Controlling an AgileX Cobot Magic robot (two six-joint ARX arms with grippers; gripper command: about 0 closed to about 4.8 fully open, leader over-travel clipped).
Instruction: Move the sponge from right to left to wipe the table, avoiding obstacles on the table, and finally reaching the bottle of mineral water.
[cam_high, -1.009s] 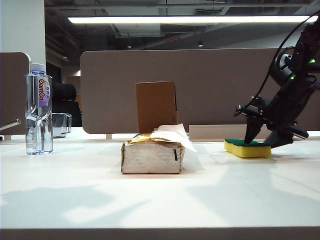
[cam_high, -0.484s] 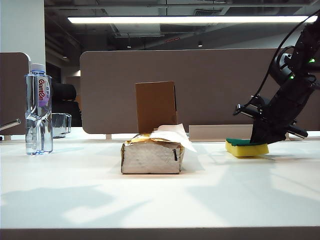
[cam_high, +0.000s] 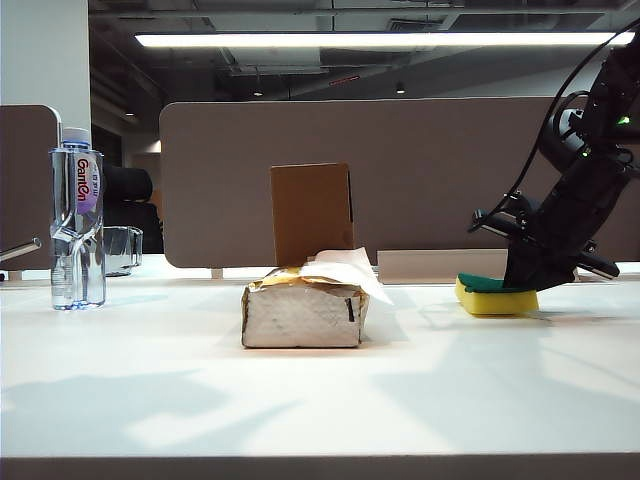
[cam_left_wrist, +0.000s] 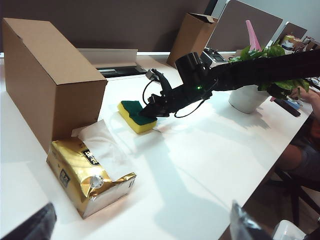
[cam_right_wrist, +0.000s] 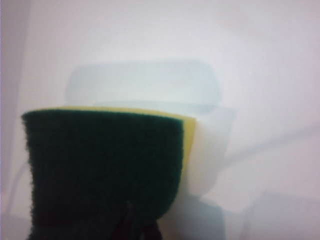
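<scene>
Right pincer (cam_high: 522, 283) clamped the sponge (cam_high: 494, 297) at the table's (cam_high: 320, 400) right, left pincer (cam_left_wrist: 140, 222) gaped idle; wiping not begun.

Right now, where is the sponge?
In the exterior view the sponge lies on the table's far right, pinched by the right hand, right of the tissue pack.

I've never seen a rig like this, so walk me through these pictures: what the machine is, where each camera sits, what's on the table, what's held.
It is a two-armed robot. One camera watches the white table from the front; one rides on each wrist. The right gripper is shut on the sponge at the right. In the middle lie a tissue pack and, behind it, a cardboard box. The water bottle stands far left. The left gripper is open, holding nothing.
</scene>
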